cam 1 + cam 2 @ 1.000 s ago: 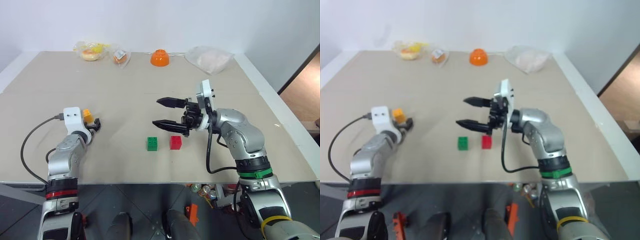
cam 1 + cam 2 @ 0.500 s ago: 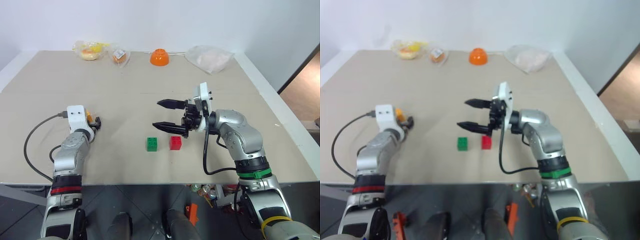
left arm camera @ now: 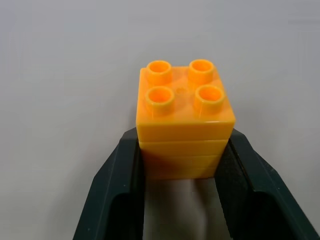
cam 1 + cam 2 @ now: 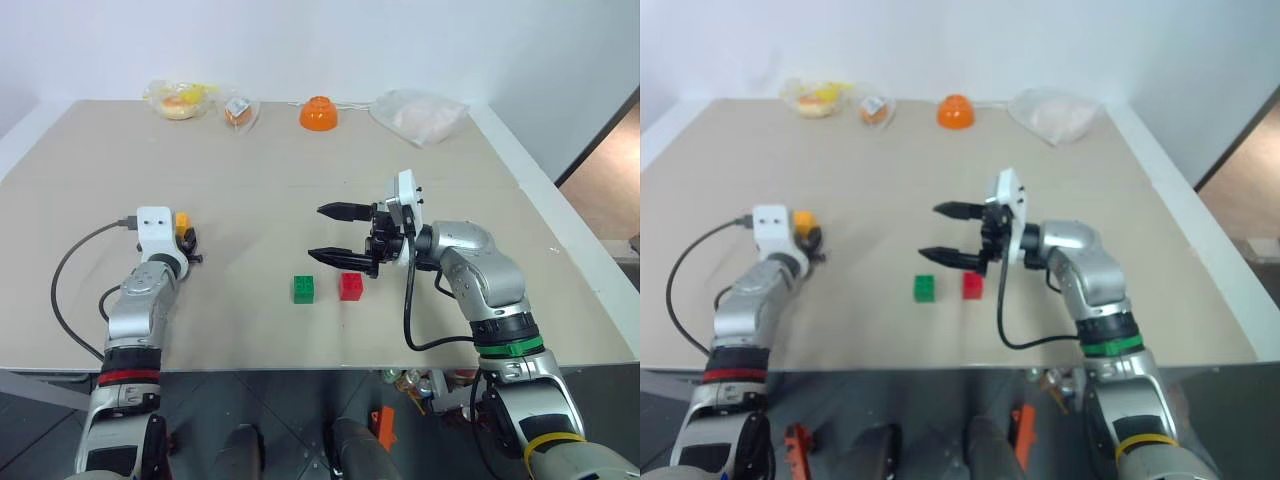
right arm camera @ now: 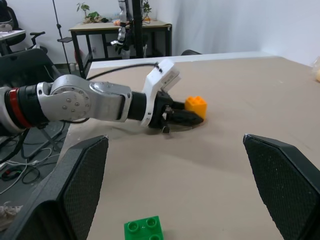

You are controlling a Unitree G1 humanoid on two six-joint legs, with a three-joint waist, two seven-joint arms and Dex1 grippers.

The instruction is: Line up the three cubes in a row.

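My left gripper (image 3: pixel 182 147) is shut on the yellow-orange cube (image 3: pixel 182 120), studs up, with a finger (image 3: pixel 125 172) pressed against each side. It holds the cube (image 4: pixel 182 222) low over the left part of the table (image 4: pixel 250 190). The green cube (image 4: pixel 303 289) and the red cube (image 4: pixel 351 286) sit side by side on the table near its front middle, a small gap between them. My right gripper (image 4: pixel 318 231) hovers open just behind and above them, pointing left, with nothing between its fingers. The right wrist view shows the green cube (image 5: pixel 143 229) close by and the left gripper (image 5: pixel 182 116) farther off.
An orange bowl (image 4: pixel 318 114) and three clear plastic bags (image 4: pixel 183 101) (image 4: pixel 240 110) (image 4: pixel 418 117) lie along the table's far edge. A black cable (image 4: pixel 75 270) loops off my left wrist. The front table edge runs just below the green and red cubes.
My left gripper has shut on the yellow-orange cube, and its wrist has levelled and risen slightly. The right arm has stayed put, its gripper open.
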